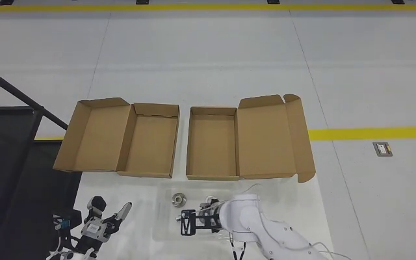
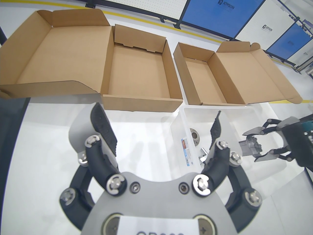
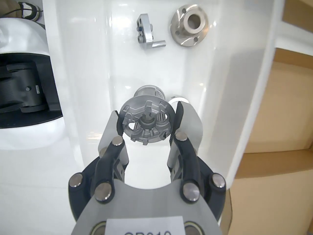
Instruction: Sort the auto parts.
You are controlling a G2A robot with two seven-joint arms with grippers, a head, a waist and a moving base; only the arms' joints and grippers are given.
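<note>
two open cardboard boxes stand side by side at the worktop's (image 1: 110,188) far edge, the 11 o'clock box (image 1: 148,140) and the 12 o'clock box (image 1: 211,143). there is one clear bin (image 3: 266,50) and four metal parts. a flange (image 3: 189,24) and a bracket (image 3: 146,35) lie in the bin. the right arm lies low over it at 6 o'clock, with the right tool (image 3: 149,118) pinching a toothed hub (image 3: 146,125) by its rim. at 7 o'clock the left tool (image 2: 157,116) hangs spread wide, touching nothing.

Two open cardboard boxes, left box (image 1: 149,140) beside right box (image 1: 211,143), line the table's far side. Before them, a plastic bin (image 3: 244,74) holds a flange (image 3: 189,24) and a bracket (image 3: 146,34) nearer the robot, and the right gripper holds a hub (image 3: 146,123) over the bin.
</note>
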